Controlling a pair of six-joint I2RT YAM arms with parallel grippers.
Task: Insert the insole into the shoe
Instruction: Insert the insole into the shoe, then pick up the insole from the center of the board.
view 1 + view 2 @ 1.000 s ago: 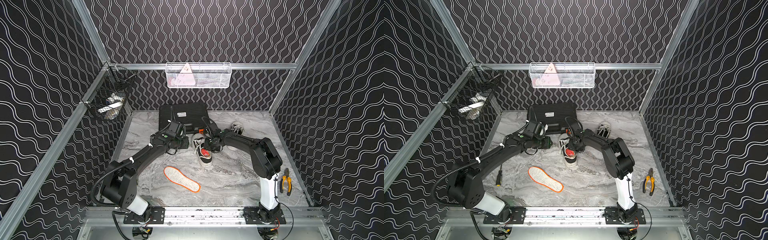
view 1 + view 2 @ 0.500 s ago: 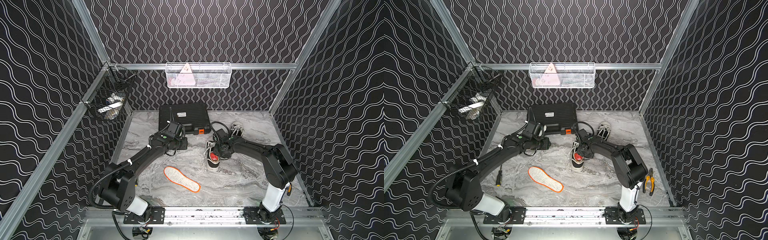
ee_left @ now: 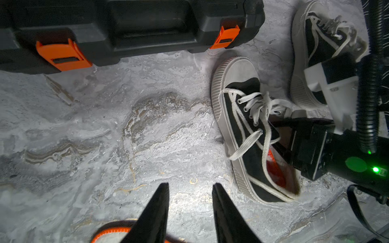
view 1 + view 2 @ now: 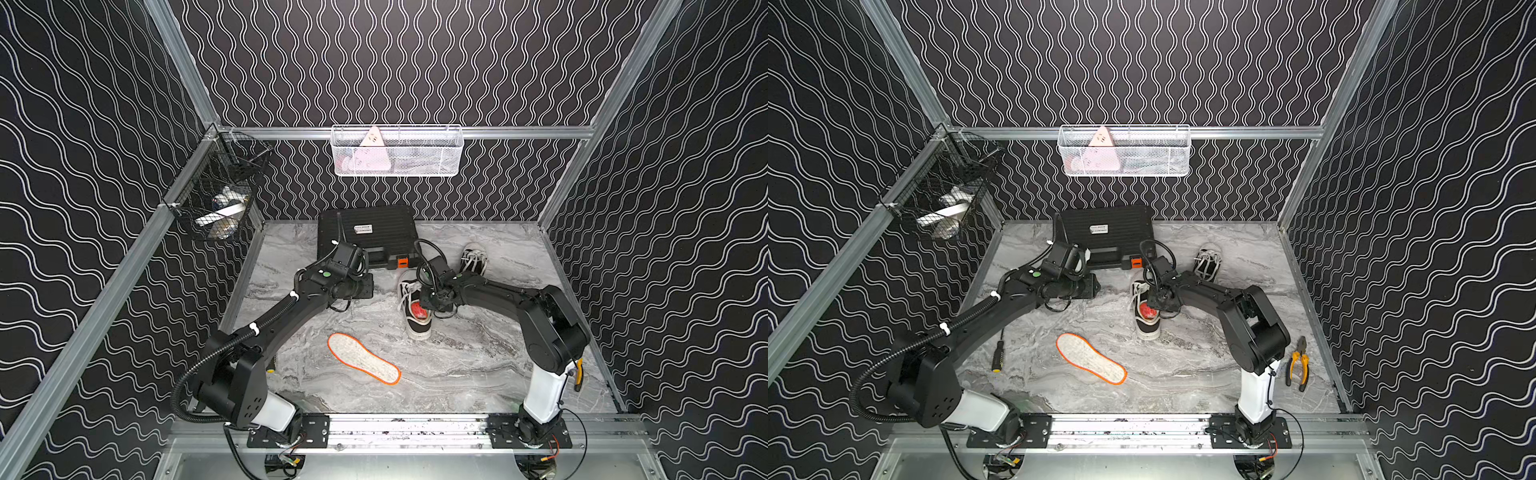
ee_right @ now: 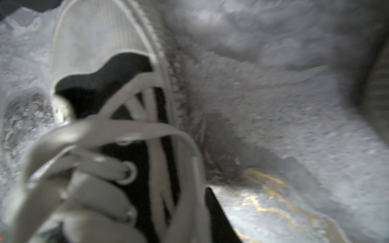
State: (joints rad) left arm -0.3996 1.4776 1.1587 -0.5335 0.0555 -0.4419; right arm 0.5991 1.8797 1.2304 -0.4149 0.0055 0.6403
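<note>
The insole [image 4: 363,365] lies flat on the table [image 4: 478,374], not yet in the shoe [image 4: 415,311], which sits just beyond it to the far right, toe pointing far and open heel end facing near. The insole's long axis runs on a diagonal from far left to near right, so it is not lined up with the shoe. My left gripper [image 3: 190,185] hovers just on its far side, fingers [image 3: 155,214] spread and empty; the left wrist view catches the insole's orange rim right beneath them. My right gripper [image 3: 273,135] is at the shoe's mouth, jaws partly apart among the tongue and laces, and I cannot tell whether they pinch anything. I judge the left arm the one to fetch the insole: it is free and only has to come nearward and drop. A second shoe [image 4: 473,259] and a black case [image 4: 368,232] sit farther back
</note>
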